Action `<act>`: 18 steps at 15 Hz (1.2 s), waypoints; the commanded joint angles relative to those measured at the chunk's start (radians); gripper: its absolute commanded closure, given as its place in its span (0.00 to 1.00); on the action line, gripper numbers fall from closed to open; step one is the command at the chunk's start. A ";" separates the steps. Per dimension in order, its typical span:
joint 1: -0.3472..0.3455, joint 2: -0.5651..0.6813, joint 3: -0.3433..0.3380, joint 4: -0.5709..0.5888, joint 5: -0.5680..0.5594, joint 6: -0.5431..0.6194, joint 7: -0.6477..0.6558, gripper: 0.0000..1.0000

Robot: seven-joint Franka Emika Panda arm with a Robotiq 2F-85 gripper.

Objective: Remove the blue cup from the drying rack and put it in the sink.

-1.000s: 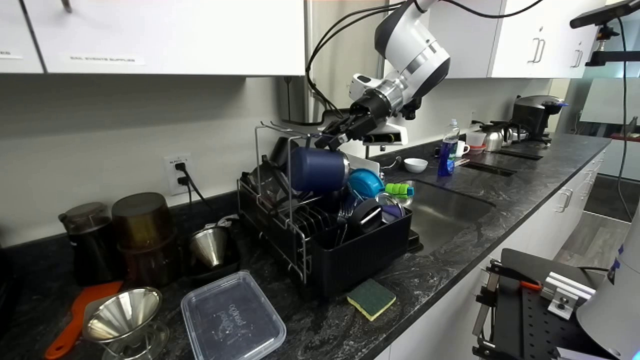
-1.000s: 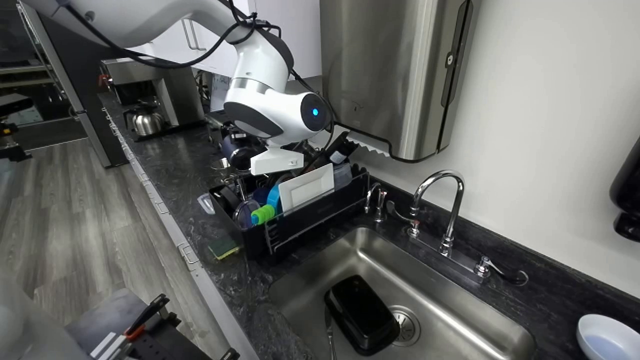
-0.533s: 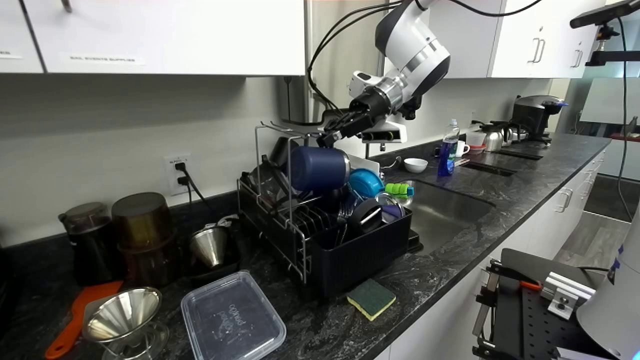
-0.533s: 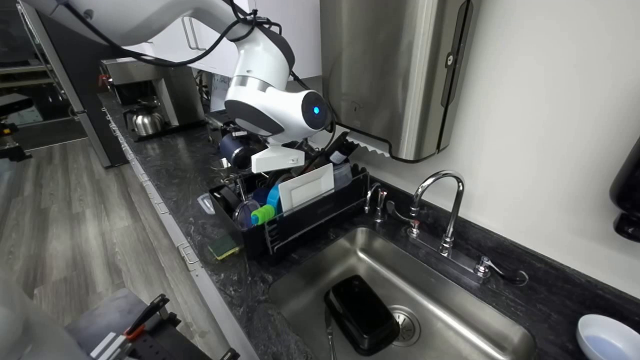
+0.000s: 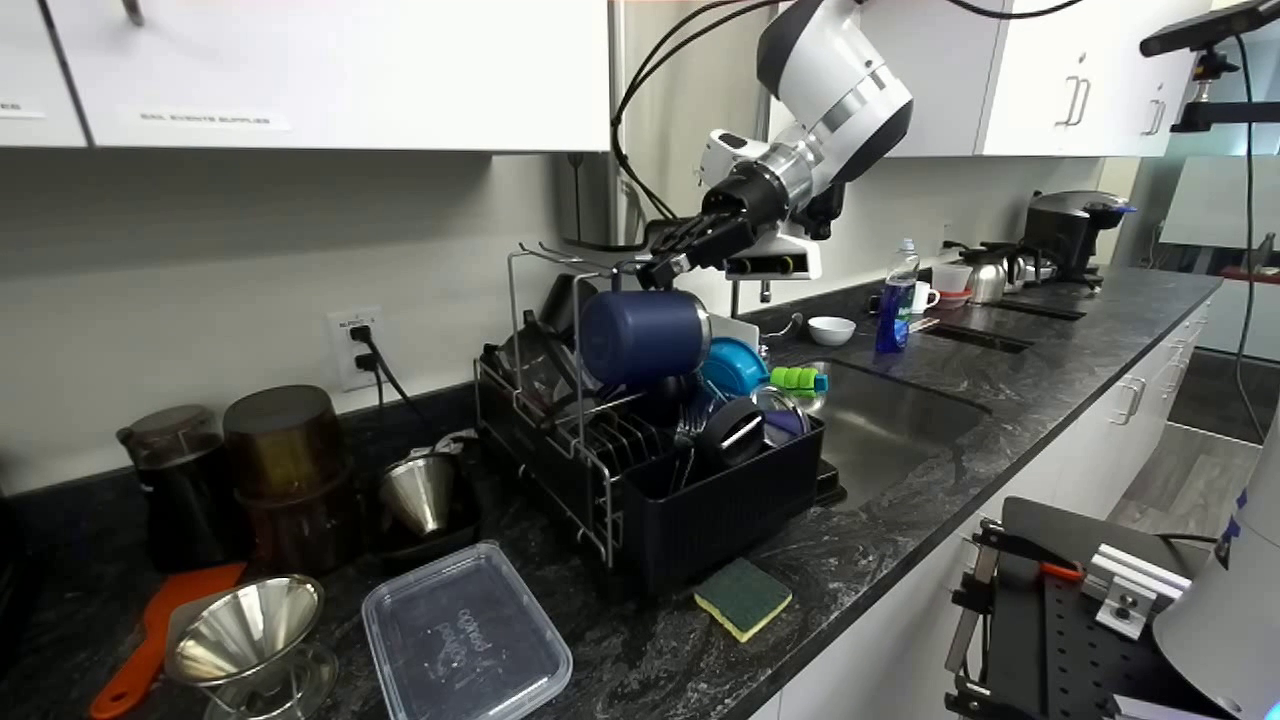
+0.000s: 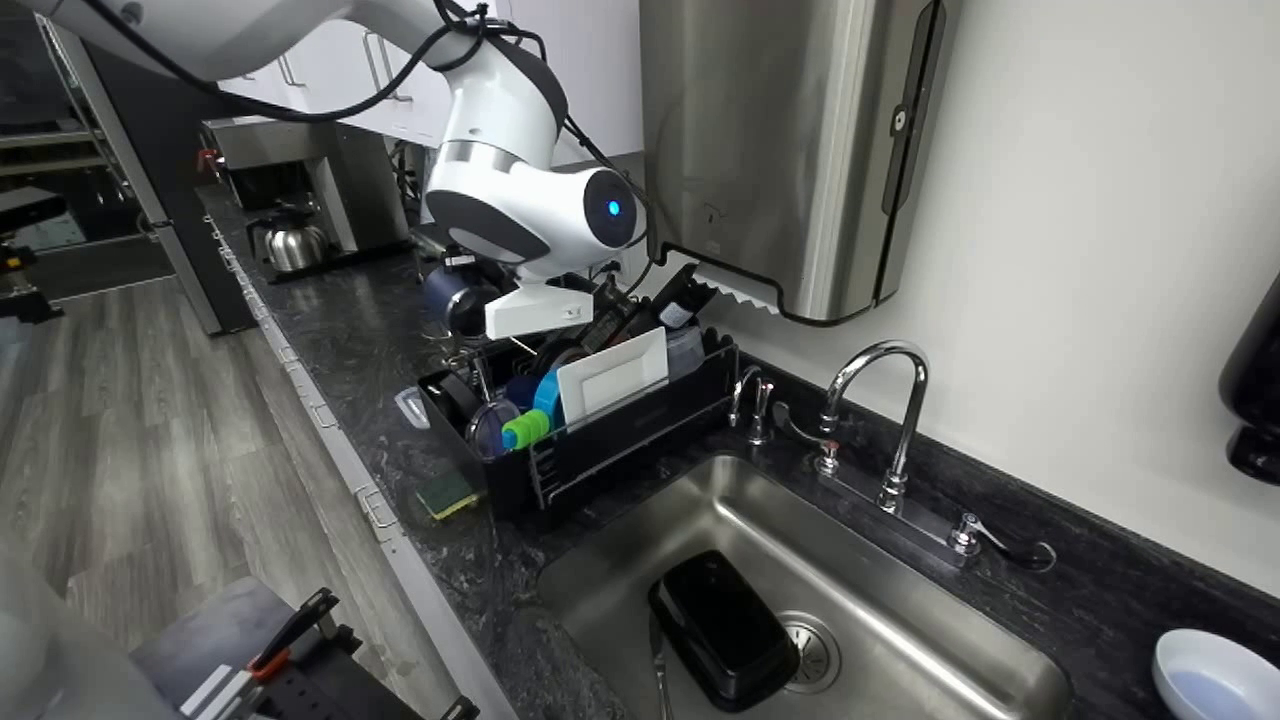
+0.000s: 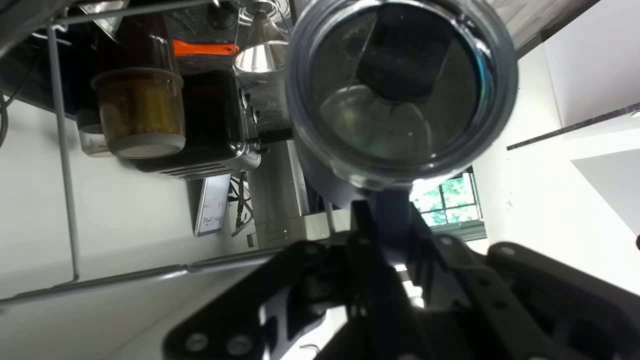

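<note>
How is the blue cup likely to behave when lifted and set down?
The blue cup is probably stiff, judging by its smooth surface and metal-looking rim. It may swing or twist, since the end effector grips only the handle. Set down sideways, its round shape might let it roll until the handle stops it.
</note>
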 commanded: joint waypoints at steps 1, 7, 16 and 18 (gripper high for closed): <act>-0.007 -0.100 0.025 -0.070 -0.018 0.016 0.016 0.96; -0.019 -0.197 0.034 -0.131 -0.092 0.051 0.050 0.96; -0.044 -0.241 0.019 -0.145 -0.308 0.189 0.125 0.96; -0.046 -0.254 0.014 -0.139 -0.340 0.189 0.162 0.96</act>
